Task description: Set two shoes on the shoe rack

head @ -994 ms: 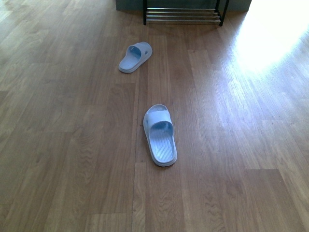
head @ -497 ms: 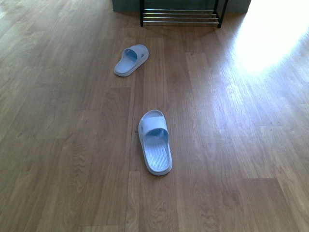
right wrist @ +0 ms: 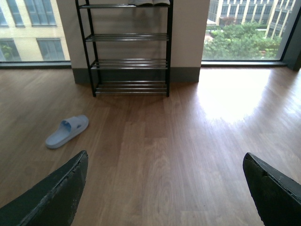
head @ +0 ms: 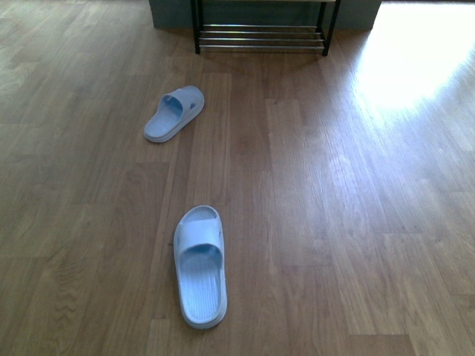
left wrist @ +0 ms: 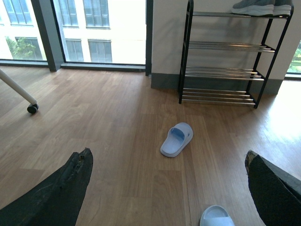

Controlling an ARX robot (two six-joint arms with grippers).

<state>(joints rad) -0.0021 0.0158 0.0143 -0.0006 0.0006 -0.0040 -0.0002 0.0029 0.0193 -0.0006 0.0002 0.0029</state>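
Wooden floor, sunlit at right. Two pale blue rubber slides, well apart: near slide pointing toward shoe rack, far slide angled, nearer its chrome rods. Spread wide and empty, left hand and right hand. Since a second ago, both slides lower and further left in front view.
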